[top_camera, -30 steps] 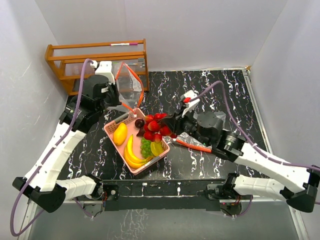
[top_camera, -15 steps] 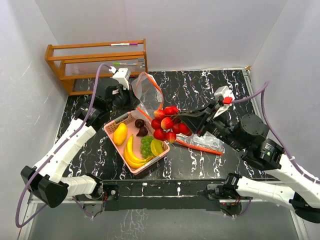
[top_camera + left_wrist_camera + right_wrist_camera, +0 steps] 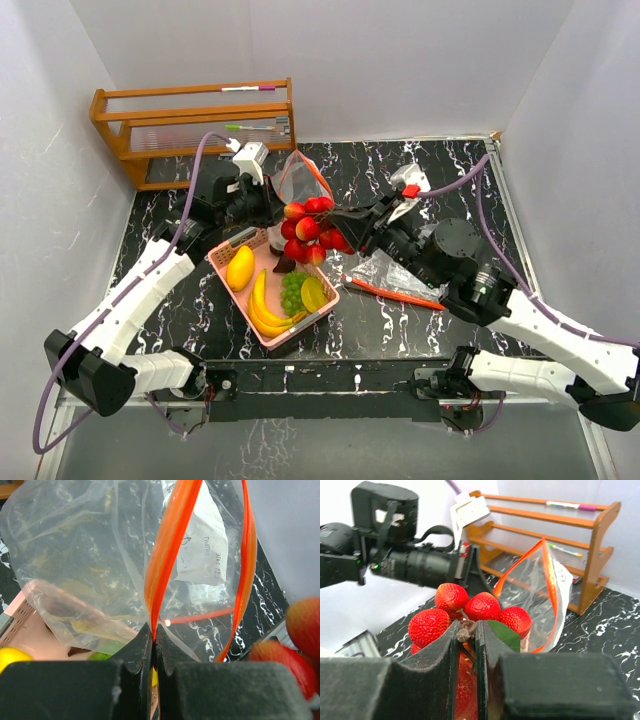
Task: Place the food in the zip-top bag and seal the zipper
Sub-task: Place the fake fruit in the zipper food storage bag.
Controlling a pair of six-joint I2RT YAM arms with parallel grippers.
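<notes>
Black marbled tabletop (image 3: 400,330); pink slotted plastic basket (image 3: 228,290) of fruit. Right gripper (image 3: 466,630) clamps brown stem of red strawberry cluster (image 3: 470,607): likely light, stiff, swings. Just beyond those fingers (image 3: 445,650), clear floppy zip-top bag (image 3: 75,555), orange rim (image 3: 170,550) pinched by closed left gripper (image 3: 153,630).

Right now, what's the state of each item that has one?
left gripper: shut on the zipper edge of the zip-top bag
zip-top bag: held up, mouth open, unsealed
right gripper: shut on the stem of the strawberry bunch
strawberry bunch: in the air at the bag mouth, not inside
banana bunch: in the pink basket
mango: in the pink basket
second bag: lying flat, unheld
</notes>
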